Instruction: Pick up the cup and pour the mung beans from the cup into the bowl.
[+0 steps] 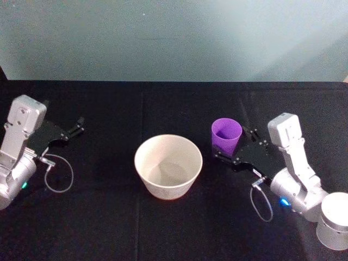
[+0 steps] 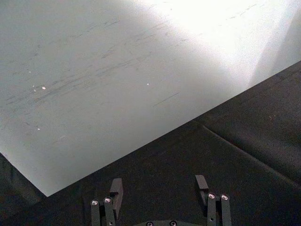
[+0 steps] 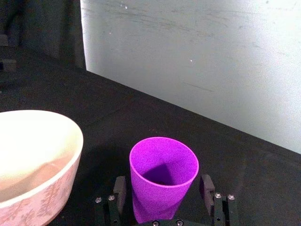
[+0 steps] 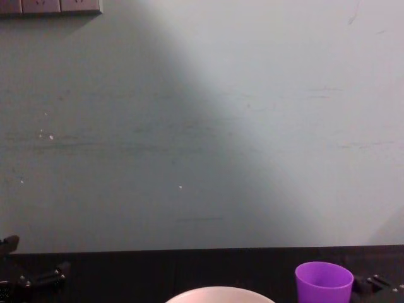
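Just right of the wide round pale-white bowl [image 1: 142, 157], and a little farther back toward the wall, the small bright purple tapered plastic cup [image 1: 226, 135] stands upright on the black cloth-covered table [image 1: 109, 228], near the bowl but apart from it. The bowl's inside shows bare, smooth cream wall and floor; in the right wrist view its outer wall [image 3: 44, 197] carries a faint pinkish printed pattern, too blurred to read as any figure or lettering. The cup's mouth is open upward and a dark patch [image 3: 162, 175] lies at its bottom; whether that is mung beans or shadow cannot be told. The right gripper [image 1: 235, 144] sits low at the table on the side of the cup away from the bowl, its black fingers [image 3: 120, 187] spread to either side of the cup's lower body, with a thin gap visible on each side, so the cup is bracketed but not pinched. Well to the left of the bowl, the left gripper [image 1: 76, 129] rests by the table's edge, its two fingers [image 2: 116, 188] held wide apart over bare cloth and pointing toward the pale grey-green wall [image 4: 202, 126].
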Robot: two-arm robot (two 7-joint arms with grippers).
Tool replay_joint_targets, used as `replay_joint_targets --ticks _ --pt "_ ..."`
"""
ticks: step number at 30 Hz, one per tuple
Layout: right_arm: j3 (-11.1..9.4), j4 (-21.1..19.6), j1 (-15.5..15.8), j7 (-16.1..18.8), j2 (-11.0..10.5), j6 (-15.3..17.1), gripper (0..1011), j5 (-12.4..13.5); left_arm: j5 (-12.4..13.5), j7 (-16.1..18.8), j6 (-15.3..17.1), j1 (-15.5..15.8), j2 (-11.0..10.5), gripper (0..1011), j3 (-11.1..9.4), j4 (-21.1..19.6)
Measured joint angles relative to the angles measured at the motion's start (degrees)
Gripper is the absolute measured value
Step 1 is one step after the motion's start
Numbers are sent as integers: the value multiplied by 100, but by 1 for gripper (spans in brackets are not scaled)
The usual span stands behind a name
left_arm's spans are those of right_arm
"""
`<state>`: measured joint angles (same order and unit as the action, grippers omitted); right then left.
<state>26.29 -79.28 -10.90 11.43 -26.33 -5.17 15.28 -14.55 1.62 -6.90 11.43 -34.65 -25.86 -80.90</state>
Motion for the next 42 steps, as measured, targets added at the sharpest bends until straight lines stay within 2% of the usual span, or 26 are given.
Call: replay_joint_targets --ticks 12,26,32,33,36,42 --pt "-138 450 -256 306 387 -58 1003 105 0 0 0 0 0 1000 0 0" --pt "-347 672 -261 576 585 -118 997 209 0 0 0 0 0 1000 0 0" --pt "-407 729 -255 673 645 -175 906 217 0 0 0 0 0 1000 0 0" --pt "-428 746 -252 703 664 -206 853 194 0 0 0 0 0 1000 0 0" --pt "-451 754 -246 718 682 -231 777 170 0 0 0 0 0 1000 0 0" --pt "-518 607 -163 724 680 -260 739 26 0 0 0 0 0 1000 0 0"
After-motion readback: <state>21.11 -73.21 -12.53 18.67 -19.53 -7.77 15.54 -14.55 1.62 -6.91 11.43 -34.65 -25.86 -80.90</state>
